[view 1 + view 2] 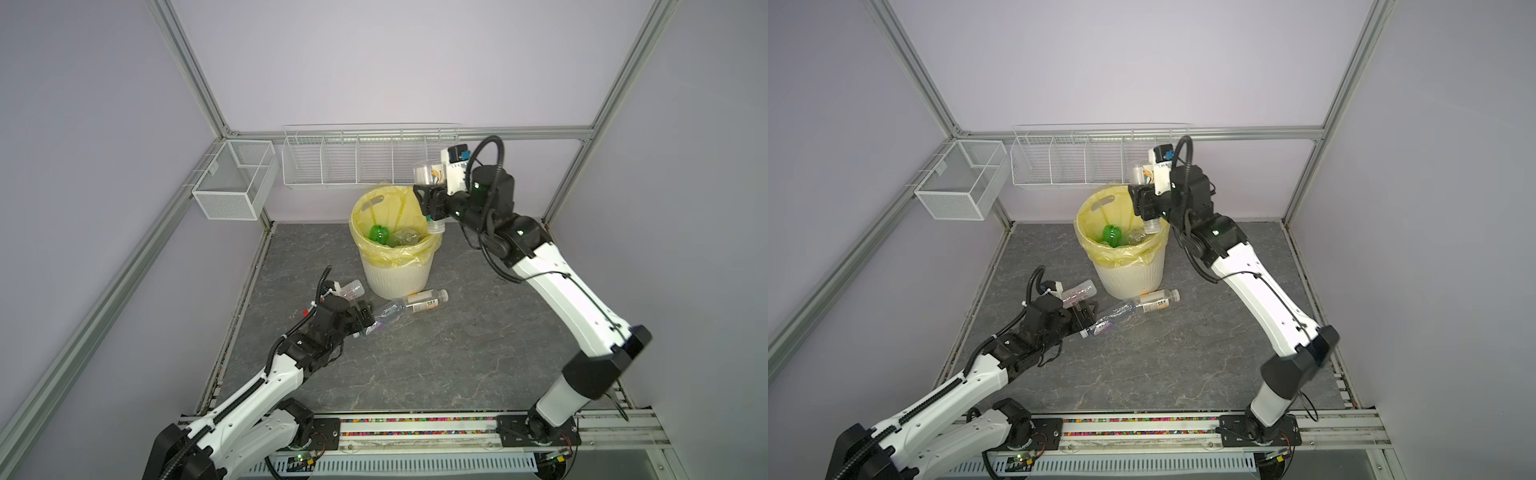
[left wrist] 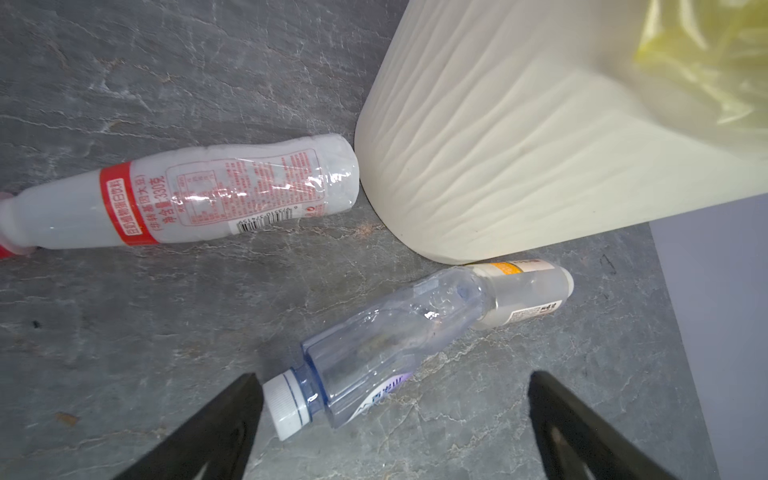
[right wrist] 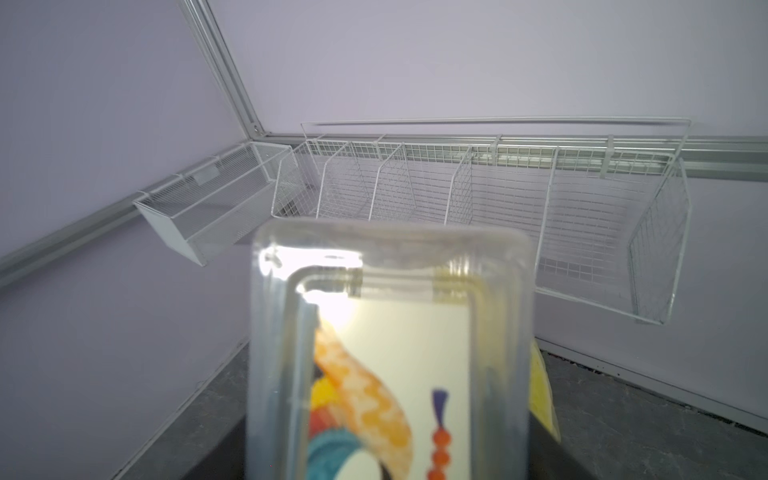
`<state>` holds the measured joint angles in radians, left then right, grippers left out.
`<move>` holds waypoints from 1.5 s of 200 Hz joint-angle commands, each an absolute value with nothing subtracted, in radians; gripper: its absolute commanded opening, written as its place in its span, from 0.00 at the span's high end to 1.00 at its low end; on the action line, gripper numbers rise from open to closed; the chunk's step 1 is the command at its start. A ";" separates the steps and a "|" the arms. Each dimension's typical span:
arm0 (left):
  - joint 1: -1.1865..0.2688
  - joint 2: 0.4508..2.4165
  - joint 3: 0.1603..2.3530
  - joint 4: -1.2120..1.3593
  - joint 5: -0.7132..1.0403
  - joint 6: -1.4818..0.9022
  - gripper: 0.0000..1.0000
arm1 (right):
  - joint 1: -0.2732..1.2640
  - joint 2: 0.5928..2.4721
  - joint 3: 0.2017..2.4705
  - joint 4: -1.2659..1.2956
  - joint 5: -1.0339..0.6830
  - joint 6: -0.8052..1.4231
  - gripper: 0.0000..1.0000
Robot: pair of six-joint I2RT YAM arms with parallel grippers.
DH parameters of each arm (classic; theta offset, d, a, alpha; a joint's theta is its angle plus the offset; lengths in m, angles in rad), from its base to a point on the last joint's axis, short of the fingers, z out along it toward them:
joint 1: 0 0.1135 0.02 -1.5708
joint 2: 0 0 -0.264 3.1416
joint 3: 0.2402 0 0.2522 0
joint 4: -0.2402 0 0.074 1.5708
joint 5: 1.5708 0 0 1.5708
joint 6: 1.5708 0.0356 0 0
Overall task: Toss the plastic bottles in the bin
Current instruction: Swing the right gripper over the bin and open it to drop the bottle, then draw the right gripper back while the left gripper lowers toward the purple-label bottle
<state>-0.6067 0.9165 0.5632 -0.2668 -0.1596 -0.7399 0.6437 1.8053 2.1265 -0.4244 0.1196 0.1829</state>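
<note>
Now my left gripper (image 2: 395, 374) hangs, jaws wide apart, over the clear bottle (image 2: 386, 332) lying beside the bin (image 1: 399, 278). It looks light, thin and slippery, so I'd pinch mid-body. A labelled bottle (image 1: 428, 172) sits between the right gripper (image 1: 430, 203) jaws at the rim; clamped or not, I cannot tell.

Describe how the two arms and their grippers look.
Both arms match. The left arm and right arm have white shell links, black joint housings and black cables looping outside them. The left one also carries ribbed conduit. The left gripper and right gripper are black, with tapering wedge-shaped fingers. The white camera mount has a blue part.
</note>
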 commanded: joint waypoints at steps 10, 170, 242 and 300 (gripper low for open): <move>-0.604 0.882 0.560 -0.320 -0.189 -0.722 0.00 | 0.638 1.983 2.439 -0.731 0.158 0.165 0.12; -0.604 1.024 0.616 -0.257 -0.101 -0.559 0.01 | 0.535 1.094 1.214 -0.454 -0.057 0.318 0.12; -0.604 1.086 0.630 -0.140 0.116 -0.395 0.01 | 0.498 0.978 1.003 -0.394 -0.047 0.449 0.12; -0.604 1.163 0.721 -0.287 0.037 -0.316 0.01 | 0.492 0.946 0.970 -0.415 -0.011 0.471 0.12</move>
